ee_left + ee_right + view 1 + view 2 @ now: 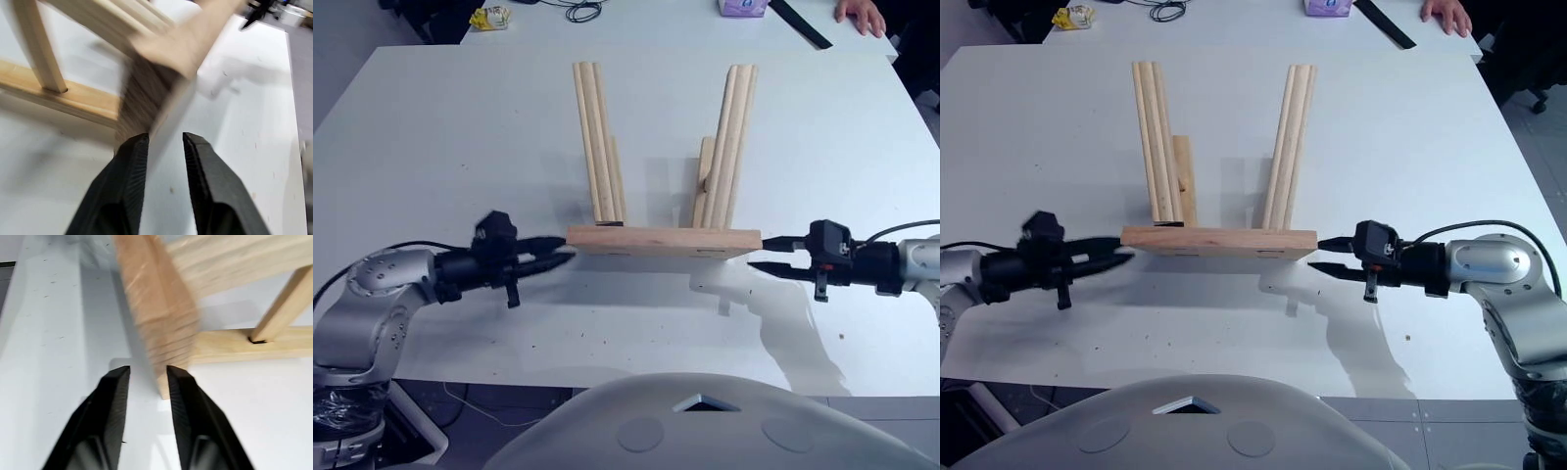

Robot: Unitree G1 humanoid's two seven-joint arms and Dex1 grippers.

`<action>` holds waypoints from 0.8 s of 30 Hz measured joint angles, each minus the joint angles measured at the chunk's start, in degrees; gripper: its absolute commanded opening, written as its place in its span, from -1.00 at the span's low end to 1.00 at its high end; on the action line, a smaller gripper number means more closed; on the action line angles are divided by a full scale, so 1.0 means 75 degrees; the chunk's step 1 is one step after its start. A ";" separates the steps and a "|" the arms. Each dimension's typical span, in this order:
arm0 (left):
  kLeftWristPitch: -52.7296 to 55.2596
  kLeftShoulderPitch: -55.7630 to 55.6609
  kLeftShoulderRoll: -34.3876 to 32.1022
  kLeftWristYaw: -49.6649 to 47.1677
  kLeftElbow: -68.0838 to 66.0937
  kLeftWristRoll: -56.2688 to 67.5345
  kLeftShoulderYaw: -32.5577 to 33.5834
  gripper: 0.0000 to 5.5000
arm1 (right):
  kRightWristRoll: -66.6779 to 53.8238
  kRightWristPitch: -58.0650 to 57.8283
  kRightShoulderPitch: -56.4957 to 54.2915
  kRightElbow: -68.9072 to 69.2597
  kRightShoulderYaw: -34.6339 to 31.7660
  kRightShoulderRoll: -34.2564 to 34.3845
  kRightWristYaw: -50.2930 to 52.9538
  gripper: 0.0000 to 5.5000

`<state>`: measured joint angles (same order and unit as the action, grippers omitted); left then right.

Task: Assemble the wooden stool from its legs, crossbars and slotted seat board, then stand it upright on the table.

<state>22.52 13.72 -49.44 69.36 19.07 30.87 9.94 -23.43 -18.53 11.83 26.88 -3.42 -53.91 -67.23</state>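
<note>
The wooden stool lies on its side on the white table (pixel 431 147). Its seat board (pixel 664 241) stands on edge facing me, and the legs (pixel 597 137) (pixel 729 137) point away with crossbars (pixel 705 171) between them. My left gripper (pixel 558 257) is open at the board's left end. The left wrist view has that end (pixel 161 73) just beyond the left gripper (pixel 164 147). My right gripper (pixel 766 253) is open at the board's right end. In the right wrist view the board's corner (pixel 156 328) sits at the tips of the right gripper (pixel 146 374).
Along the table's far edge lie a yellow packet (pixel 492 17), black cables (pixel 578 10), a purple box (pixel 741 7) and a black strap (pixel 800 23). A person's hand (pixel 862 14) rests at the far right corner. Bare table surrounds the stool.
</note>
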 measured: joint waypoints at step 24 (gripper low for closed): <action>-0.3009 -0.2461 0.1093 0.0244 -0.3610 -0.2325 -0.2047 0.25 | 0.1239 0.0892 -0.1626 -0.2465 0.1673 0.1057 0.0091 0.32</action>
<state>-0.05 -4.74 -41.24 71.19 -8.01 13.44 -5.41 -14.14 -11.84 -0.37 8.40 9.13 -45.98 -66.55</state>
